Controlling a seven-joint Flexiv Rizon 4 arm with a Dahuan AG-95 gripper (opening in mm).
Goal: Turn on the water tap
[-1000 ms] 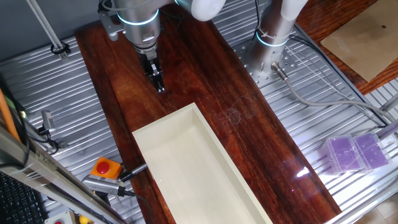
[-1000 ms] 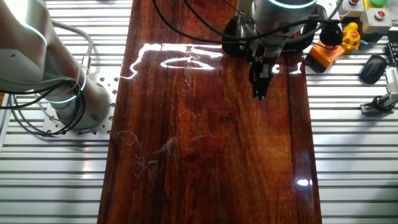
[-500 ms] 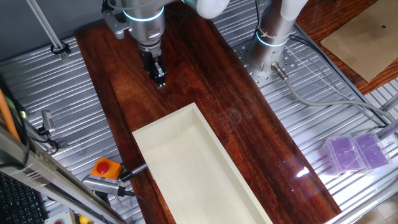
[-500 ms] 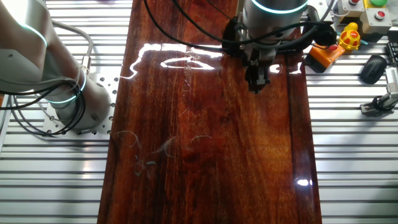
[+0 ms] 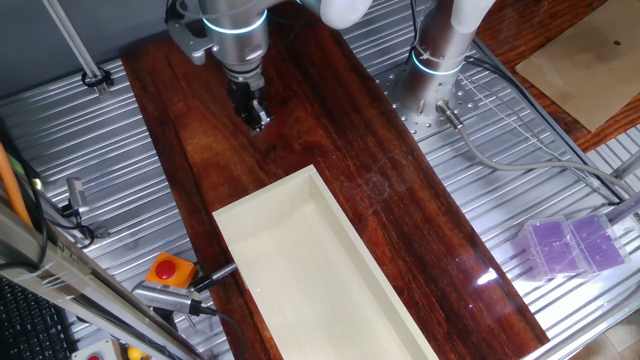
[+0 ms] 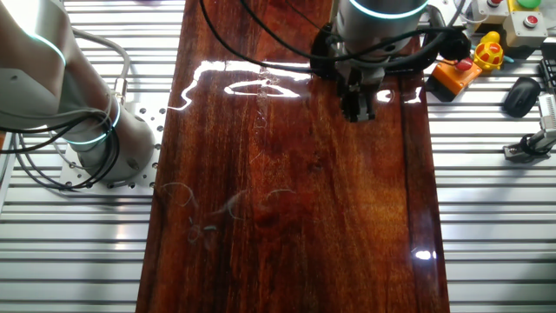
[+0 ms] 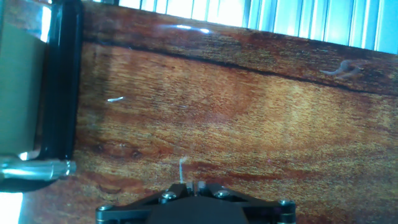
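Note:
No water tap shows plainly in any view. In the hand view a black bar (image 7: 60,81) runs down the left edge, with a short metal cylinder (image 7: 38,168) at its lower end; I cannot tell whether this belongs to the tap. My gripper (image 5: 257,120) hangs over the dark wooden board (image 5: 330,130) near its far end, fingers together and holding nothing. It also shows in the other fixed view (image 6: 357,111) and at the bottom of the hand view (image 7: 194,184), above bare wood.
A long cream tray (image 5: 310,270) lies on the board just in front of the gripper. A second arm's base (image 5: 435,60) stands at the right. A red button box (image 5: 170,270) and cables lie at the left on the ribbed metal table.
My gripper has stayed about where it was over the board. Its fingers stay together.

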